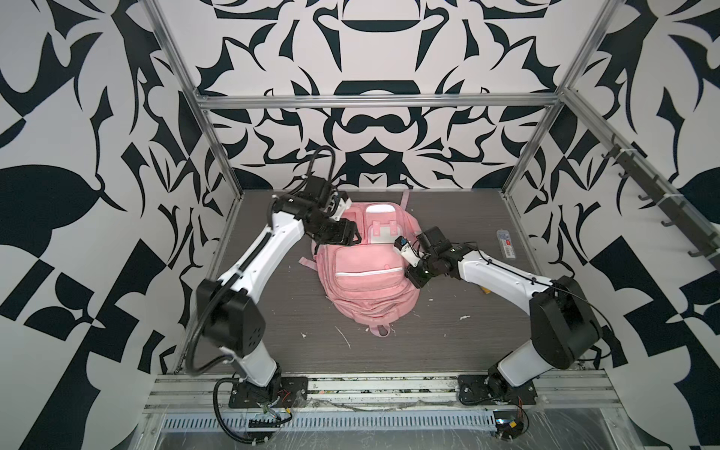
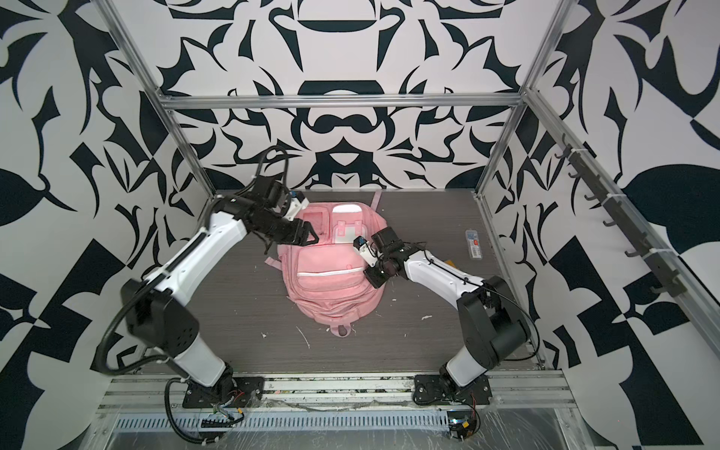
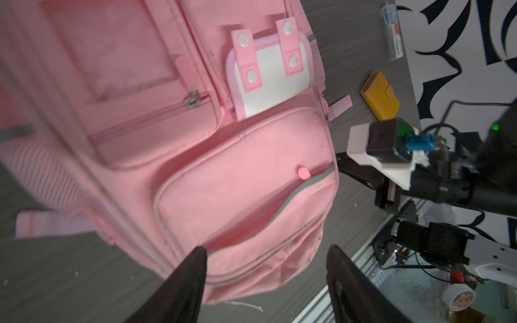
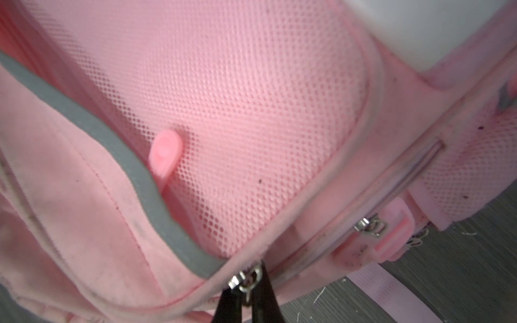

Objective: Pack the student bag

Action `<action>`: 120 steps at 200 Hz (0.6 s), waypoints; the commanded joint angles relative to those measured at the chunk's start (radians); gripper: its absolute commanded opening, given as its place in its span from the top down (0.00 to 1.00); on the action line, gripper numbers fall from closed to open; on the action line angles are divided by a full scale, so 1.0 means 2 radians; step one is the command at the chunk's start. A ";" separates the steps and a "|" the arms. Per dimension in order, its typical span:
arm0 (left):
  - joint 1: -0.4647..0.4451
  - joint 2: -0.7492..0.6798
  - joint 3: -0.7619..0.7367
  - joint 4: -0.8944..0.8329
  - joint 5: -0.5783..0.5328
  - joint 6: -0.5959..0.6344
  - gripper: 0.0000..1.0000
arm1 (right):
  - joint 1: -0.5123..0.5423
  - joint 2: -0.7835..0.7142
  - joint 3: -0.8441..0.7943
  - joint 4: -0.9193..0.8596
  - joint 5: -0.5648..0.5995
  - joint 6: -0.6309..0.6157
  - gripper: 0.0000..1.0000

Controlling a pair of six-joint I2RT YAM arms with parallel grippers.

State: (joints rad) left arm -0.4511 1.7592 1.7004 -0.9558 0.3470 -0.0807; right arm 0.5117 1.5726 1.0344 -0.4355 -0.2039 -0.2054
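Grey wood-grain table (image 1: 272,311), scuffed with white flecks; pink fabric student bag (image 1: 366,280) lies flat mid-table, front pockets up, carry loop toward the arm bases, straps trailing toward the back wall; same in both top views. Left gripper (image 1: 352,238) hangs over the bag's left edge by the far left pocket, jaws spread wide, nothing between them; in the left wrist view the left gripper (image 3: 265,268) shows two dark tapered fingers (image 3: 190,285) apart with the lower pockets seen past them; touching the cloth or not, can't tell. Right gripper (image 1: 413,272) sits at the bag's right edge beside the big front pocket; its jaws are hidden from above; the right wrist view shows the right gripper (image 4: 247,303) closed tight, black tips pinching a small metal zip pull (image 4: 247,275) at the pocket's end. Only the left wrist view gives a clear look at a mustard-yellow snap wallet (image 3: 380,96) on the table near the bag's right side; from above the right arm mostly covers it; clear plastic case (image 1: 506,243) lies well apart by the right rail. White patch (image 3: 268,81) with two pink snap tabs; fine mesh pocket face (image 4: 251,112); strip (image 4: 112,139) grey up close, white from above; rounded pink rubber tab (image 4: 165,151) pokes out from under it.
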 commanded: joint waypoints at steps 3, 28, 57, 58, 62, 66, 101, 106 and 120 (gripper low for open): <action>-0.042 0.070 0.069 -0.052 -0.023 0.112 0.28 | -0.008 -0.015 0.003 -0.028 0.014 0.013 1.00; -0.043 0.129 0.108 -0.048 -0.026 0.119 0.28 | -0.010 -0.021 0.004 -0.030 0.013 0.019 1.00; -0.051 0.178 0.149 -0.044 -0.040 0.126 0.28 | -0.010 -0.027 0.012 -0.044 0.006 0.023 1.00; -0.051 0.180 0.150 -0.045 -0.040 0.127 0.28 | -0.010 -0.027 0.012 -0.045 0.006 0.023 1.00; -0.053 0.185 0.154 -0.046 -0.043 0.128 0.28 | -0.010 -0.027 0.015 -0.047 0.006 0.021 1.00; -0.053 0.188 0.156 -0.046 -0.044 0.130 0.28 | -0.010 -0.028 0.017 -0.052 0.007 0.019 1.00; -0.057 0.195 0.120 -0.038 -0.051 0.143 0.28 | -0.010 -0.028 0.032 -0.078 0.017 0.009 1.00; -0.058 0.194 0.113 -0.035 -0.052 0.145 0.28 | -0.010 -0.028 0.032 -0.078 0.017 0.010 1.00; -0.065 0.196 0.097 -0.031 -0.062 0.158 0.28 | -0.010 -0.028 0.033 -0.077 0.017 0.014 1.00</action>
State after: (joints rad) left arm -0.5632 2.1372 1.9453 -0.9905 0.2562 0.1768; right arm 0.4973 1.5684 1.0653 -0.5186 -0.1936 -0.1822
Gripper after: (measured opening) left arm 0.722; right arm 0.075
